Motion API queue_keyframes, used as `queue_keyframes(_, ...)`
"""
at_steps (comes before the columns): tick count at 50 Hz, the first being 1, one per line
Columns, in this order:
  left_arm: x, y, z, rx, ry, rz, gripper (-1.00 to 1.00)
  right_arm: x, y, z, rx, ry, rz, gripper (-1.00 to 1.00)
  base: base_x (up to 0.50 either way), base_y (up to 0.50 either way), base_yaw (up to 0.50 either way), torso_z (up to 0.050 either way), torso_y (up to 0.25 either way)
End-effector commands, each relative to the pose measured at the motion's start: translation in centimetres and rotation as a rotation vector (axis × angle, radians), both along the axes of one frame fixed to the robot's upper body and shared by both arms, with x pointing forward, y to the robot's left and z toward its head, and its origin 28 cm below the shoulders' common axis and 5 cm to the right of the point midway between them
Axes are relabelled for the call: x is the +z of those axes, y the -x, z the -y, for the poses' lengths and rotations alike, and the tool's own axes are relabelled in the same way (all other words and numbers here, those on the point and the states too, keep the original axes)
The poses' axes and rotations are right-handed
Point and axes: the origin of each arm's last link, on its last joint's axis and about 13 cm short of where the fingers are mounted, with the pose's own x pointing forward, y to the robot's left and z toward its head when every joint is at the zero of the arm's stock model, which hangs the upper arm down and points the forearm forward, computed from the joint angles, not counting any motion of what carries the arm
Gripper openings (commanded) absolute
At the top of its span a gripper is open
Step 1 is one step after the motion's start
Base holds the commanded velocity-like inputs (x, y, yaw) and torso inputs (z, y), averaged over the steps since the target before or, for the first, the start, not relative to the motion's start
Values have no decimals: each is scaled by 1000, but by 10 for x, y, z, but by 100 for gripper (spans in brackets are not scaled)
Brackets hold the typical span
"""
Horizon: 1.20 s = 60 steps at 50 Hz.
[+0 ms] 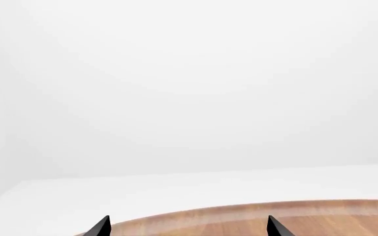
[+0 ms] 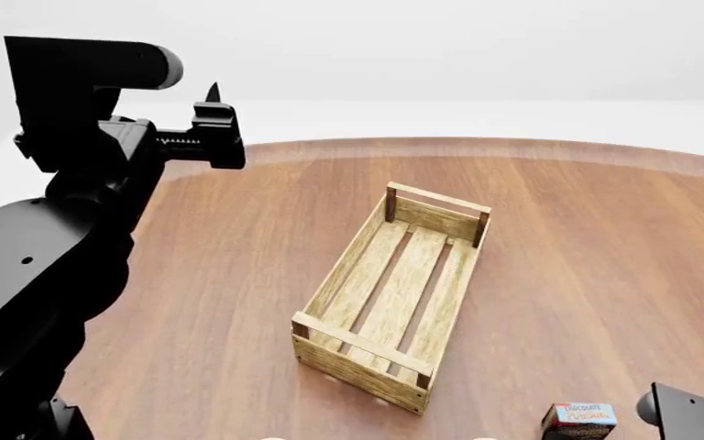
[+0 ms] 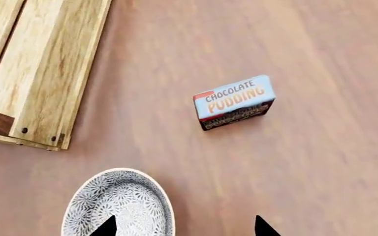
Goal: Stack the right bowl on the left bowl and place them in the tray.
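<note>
the light wooden slatted tray (image 2: pixel 395 289) sits in the middle of the round brown wooden desk (image 2: pixel 597 247). a grey patterned bowl (image 3: pixel 118 204) sits near the tray's corner, under the right jaws (image 3: pixel 183 227), which are apart. a chocolate pudding box (image 3: pixel 234 102) lies nearby. the left jaws (image 1: pixel 187 227) are apart, raised high.

Pale slatted-wood tray (image 2: pixel 391 295) on smooth wood table (image 2: pixel 597 238); speckled glazed bowl (image 3: pixel 119 204).

Left arm (image 2: pixel 47 247) was matte black, blocky housings, a rounded grey-capped cylinder on top, small round screw dimples; gripper fingertips (image 1: pixel 100 227) were pointed black wedges.
</note>
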Motion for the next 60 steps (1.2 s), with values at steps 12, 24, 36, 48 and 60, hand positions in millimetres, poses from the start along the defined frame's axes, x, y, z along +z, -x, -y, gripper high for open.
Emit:
queue_keyframes(12, -3, -1, -1, 5, 2, -5, 100, -42, 1, 5, -23, -100, -49, 100, 0, 0, 0, 0, 0)
queue_keyframes(24, -4, 0, -2, 7, 2, -8, 100, -53, -6, 6, -23, -136, -42, 100, 0, 0, 0, 0, 0)
queue_keyframes(36, -5, 0, -2, 9, 4, -9, 100, -70, -11, 2, -4, -179, -60, 100, 0, 0, 0, 0, 0)
queue_keyframes(48, -3, 1, -3, 12, 5, -4, 100, -85, -10, 1, -6, -205, -92, 100, 0, 0, 0, 0, 0)
queue_keyframes(60, -5, 0, -4, 13, 5, -6, 100, -88, -9, -1, 3, -218, -95, -100, 0, 0, 0, 0, 0)
